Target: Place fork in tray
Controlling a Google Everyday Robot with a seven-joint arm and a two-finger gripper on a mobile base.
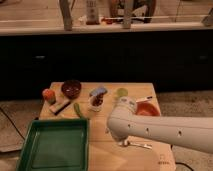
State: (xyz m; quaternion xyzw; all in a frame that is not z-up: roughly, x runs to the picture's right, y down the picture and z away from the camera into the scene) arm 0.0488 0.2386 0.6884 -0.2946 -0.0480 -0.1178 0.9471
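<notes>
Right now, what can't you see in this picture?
- Gripper: hidden in the camera view behind the white robot arm, low over the wooden table.
- Silver metal fork: partly covered by the arm.
- Orange bowl: partly behind the arm.
- Green plastic tray: bottom edge cut off.

Wooden counter [150, 90], centre. Upper left: dark bowl [71, 89], orange object [48, 95] – grey block [60, 105] just below. Centre: green item [79, 110], small cup [96, 101]. Right: lime disc [122, 92], orange bowl [148, 109]. The gripper [116, 136] sits lower centre.
</notes>
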